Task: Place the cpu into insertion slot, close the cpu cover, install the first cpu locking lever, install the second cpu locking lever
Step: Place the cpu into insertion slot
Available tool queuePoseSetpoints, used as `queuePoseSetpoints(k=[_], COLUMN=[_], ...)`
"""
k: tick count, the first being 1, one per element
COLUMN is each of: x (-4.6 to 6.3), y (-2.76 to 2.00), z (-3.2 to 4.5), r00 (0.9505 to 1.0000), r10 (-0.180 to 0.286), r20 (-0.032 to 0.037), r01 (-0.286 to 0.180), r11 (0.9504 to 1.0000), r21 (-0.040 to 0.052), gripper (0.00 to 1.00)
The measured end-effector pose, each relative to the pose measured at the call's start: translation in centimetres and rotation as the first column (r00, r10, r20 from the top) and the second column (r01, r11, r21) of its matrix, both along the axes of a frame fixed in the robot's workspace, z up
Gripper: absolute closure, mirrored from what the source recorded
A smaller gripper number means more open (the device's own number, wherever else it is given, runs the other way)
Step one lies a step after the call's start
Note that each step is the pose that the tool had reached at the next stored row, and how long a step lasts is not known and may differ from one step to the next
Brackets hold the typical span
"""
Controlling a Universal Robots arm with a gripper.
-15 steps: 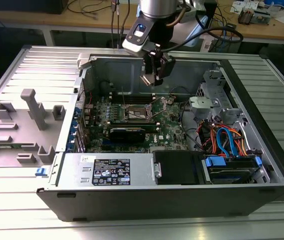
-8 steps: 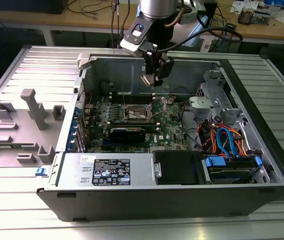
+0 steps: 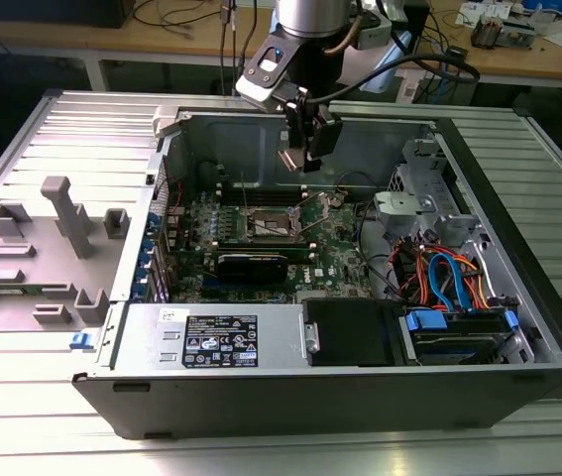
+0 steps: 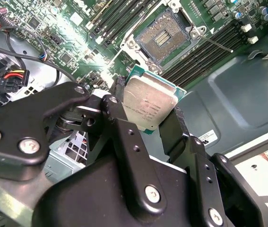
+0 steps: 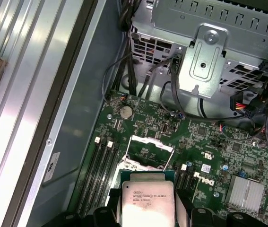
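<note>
The cpu point(image 4: 149, 103) is sitting clamped between the fingers point(image 4: 119, 118) of the gripper point(image 4: 148, 113), which are pressing on two opposite edges of the chip and leaving its dull metal top facing the camera. It is looking like a light, stiff little plate, but a delicate one. The smooth lid is likely offering little friction, and the underside is probably not tolerating any scraping. The thin border edges, where the pads are pressing now, are therefore seeming the sensible place to hold it. In the exterior view the gripper point(image 3: 305, 149) is hanging above the motherboard point(image 3: 345, 260), well apart from the insertion slot point(image 3: 274, 226), so the chip is not yet seated. The second wrist view is showing the insertion slot point(image 4: 161, 40) lying bare with its fine contact field exposed, and a thin wire lever point(image 4: 217, 45) is standing clear of it. In the first wrist view the cpu cover point(image 5: 152, 143) is appearing to be swung up off the socket. Long memory slots point(image 4: 209, 54) are running just beside the socket. Around the board, the open computer case point(image 3: 231, 149) is crowding the space with a drive cage point(image 5: 204, 47) and bundled cables point(image 3: 449, 273). The whole case is lying on a ribbed metal table point(image 3: 82, 129), with a wooden workbench point(image 3: 162, 45) standing behind it.
</note>
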State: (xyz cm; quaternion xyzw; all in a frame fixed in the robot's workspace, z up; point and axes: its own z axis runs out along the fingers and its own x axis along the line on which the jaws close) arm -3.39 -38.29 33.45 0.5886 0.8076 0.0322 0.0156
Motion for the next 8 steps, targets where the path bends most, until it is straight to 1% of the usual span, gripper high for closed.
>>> queuePoseSetpoints(k=[8], x=[0.0], y=[0.0], z=[-0.01], r00=[1.0], r10=[-0.005], r20=[0.0001], r01=[0.005], r11=[1.0], r21=[-0.0001], gripper=[0.46])
